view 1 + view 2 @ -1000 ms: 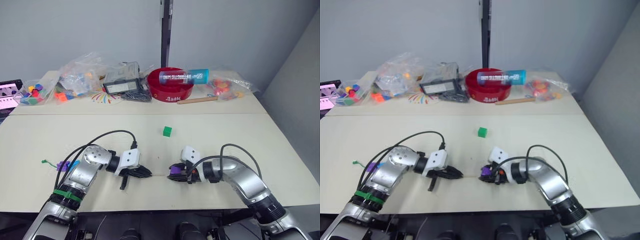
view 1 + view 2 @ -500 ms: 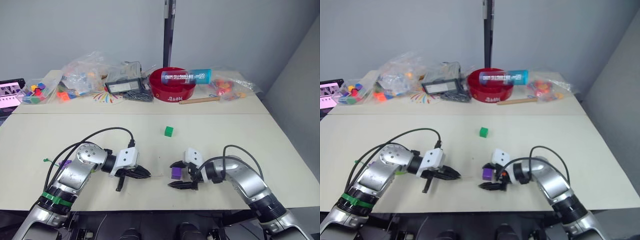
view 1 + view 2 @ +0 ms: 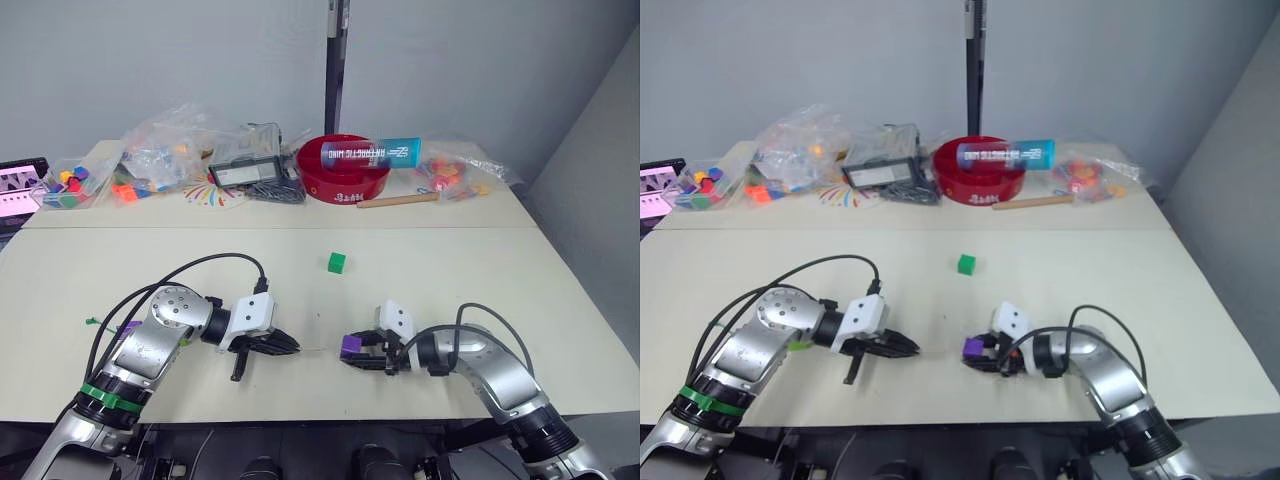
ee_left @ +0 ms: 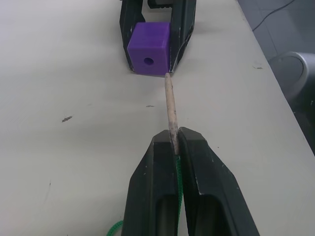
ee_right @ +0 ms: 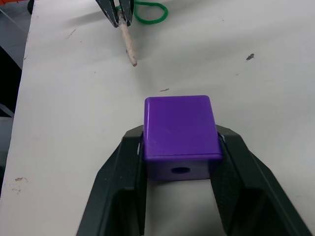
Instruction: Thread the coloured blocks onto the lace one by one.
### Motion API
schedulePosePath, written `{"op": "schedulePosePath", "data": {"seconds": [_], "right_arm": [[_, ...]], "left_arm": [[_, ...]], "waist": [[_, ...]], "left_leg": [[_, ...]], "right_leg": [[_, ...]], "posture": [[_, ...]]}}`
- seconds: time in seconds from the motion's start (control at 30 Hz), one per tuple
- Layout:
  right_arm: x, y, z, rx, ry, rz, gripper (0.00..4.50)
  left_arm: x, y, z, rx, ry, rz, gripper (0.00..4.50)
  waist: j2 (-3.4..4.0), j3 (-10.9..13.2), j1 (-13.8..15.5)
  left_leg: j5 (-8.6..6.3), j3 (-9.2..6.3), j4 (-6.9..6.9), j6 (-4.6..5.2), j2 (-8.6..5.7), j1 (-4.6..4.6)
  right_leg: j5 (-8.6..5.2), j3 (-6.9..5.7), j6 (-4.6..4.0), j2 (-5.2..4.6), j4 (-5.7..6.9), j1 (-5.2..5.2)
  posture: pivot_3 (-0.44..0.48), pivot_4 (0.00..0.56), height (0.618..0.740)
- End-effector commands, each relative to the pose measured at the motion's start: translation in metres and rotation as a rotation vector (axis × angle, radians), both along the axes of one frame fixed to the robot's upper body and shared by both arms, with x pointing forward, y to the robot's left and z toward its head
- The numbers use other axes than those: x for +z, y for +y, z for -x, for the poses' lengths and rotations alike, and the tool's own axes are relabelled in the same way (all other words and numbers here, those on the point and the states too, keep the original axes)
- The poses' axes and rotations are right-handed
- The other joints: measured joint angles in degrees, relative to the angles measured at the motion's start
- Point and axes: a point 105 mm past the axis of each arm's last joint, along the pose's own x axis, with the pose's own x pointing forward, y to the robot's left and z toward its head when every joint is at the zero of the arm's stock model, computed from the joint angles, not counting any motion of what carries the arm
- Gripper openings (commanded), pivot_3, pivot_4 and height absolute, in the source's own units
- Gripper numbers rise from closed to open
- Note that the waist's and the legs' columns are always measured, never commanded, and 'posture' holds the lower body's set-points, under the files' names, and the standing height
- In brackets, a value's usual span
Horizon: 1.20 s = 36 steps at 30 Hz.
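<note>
My left gripper [image 4: 172,135] is shut on the pale stiff tip [image 4: 170,98] of the green lace [image 4: 115,227]. The tip points at a purple block [image 4: 149,46] and ends just short of it, a little beside its hole. My right gripper [image 5: 179,135] is closing on that purple block [image 5: 179,128], low over the table near the front edge, hole facing the lace. A green block [image 3: 336,262] lies alone mid-table. Another purple block [image 3: 128,326] sits by the lace's far end [image 3: 92,322] at the left.
Along the back stand clear bags of mixed pieces [image 3: 160,150], a bag of cubes [image 3: 70,185], a black device [image 3: 243,172], a red bowl [image 3: 345,185] with a blue tube [image 3: 370,153] across it, and a wooden stick [image 3: 398,200].
My right gripper opened around the purple block half a second ago and is just closing on it again, slightly further right. The left gripper has held the lace tip almost still.
</note>
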Motion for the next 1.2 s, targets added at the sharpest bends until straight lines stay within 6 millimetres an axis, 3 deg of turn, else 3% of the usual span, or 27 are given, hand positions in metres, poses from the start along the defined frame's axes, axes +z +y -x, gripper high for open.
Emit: {"op": "schedulePosePath", "data": {"seconds": [0.03,0.37,0.9,1.2], "right_arm": [[0.007,-0.001,0.0,0.02,-0.032,-0.014,1.2],[0.004,0.023,-0.006,0.092,-0.021,0.009,1.2],[-0.002,0.019,-0.006,0.06,-0.005,0.042,1.2],[-0.004,0.021,0.0,0.063,0.014,0.076,1.2]], "left_arm": [[0.005,-0.002,0.001,-0.011,-0.032,0.005,0.0],[0.001,-0.012,-0.004,0.025,-0.087,-0.049,0.0],[0.001,-0.014,-0.003,0.117,-0.089,-0.076,0.0],[0.014,-0.04,0.001,0.06,-0.101,-0.038,0.0]], "waist": [[0.0,0.0,0.0],[0.01,0.0,-0.25],[0.01,0.01,-0.08],[0.01,0.01,-0.02]], "left_leg": [[0.0,0.0,0.0,0.0,0.0,0.0],[0.0,0.0,0.0,0.0,0.02,0.04],[0.0,0.0,0.0,0.0,0.01,0.02],[0.0,0.0,0.0,0.0,-0.01,0.01]], "right_leg": [[0.0,0.0,0.0,0.0,0.0,0.0],[0.0,0.02,-0.01,0.03,0.03,0.0],[0.0,0.01,-0.01,0.01,0.02,0.01],[0.0,0.01,0.0,0.0,0.02,0.01]], "posture": [[0.0,0.15,0.731],[0.0,0.15,0.731],[0.0,0.15,0.731],[0.0,0.15,0.731]]}}
